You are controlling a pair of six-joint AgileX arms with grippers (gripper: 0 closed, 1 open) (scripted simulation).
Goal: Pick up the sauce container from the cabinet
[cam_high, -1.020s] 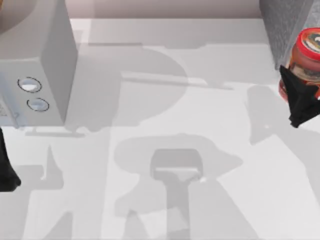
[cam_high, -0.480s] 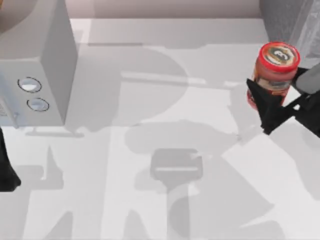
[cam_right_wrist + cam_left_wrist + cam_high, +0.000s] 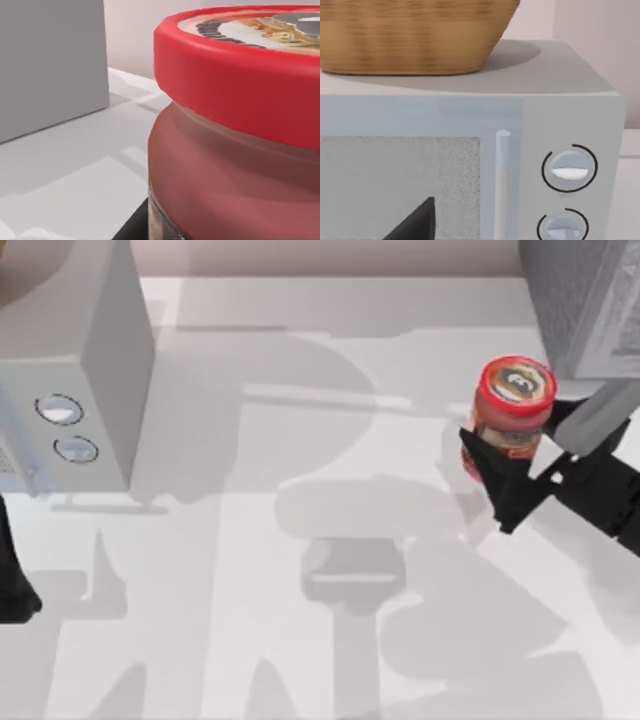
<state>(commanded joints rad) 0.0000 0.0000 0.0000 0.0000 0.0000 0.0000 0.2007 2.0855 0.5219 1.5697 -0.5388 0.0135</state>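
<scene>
Carrying the sauce container [image 3: 512,412] clear of the cabinet [image 3: 585,300], the AgileX right gripper [image 3: 497,472] has drawn leftward across the tabletop [image 3: 300,490] over the past second, as seen from above. A second ago the jar sat tight against the cabinet's corner at the right edge of the top view; half a second ago it was already out in the open; now it hangs well apart from the cabinet, its red lid and pale emblem facing up. The right jaws are closed on the jar's body below the lid, dark fingers showing on either side of the orange-red label. In the right wrist view the container [image 3: 240,125] looms close, upright, with the grey cabinet wall [image 3: 50,65] receding behind it.

The left gripper [image 3: 12,590] sits parked at the left edge of the top view, near the microwave [image 3: 90,370]; whether its jaws are open cannot be told. The left wrist view faces the microwave's door and dials [image 3: 569,169], with a wicker basket [image 3: 415,35] on top.

By this evidence the pick appears essentially accomplished: the jar is out, gripped and off the cabinet.
</scene>
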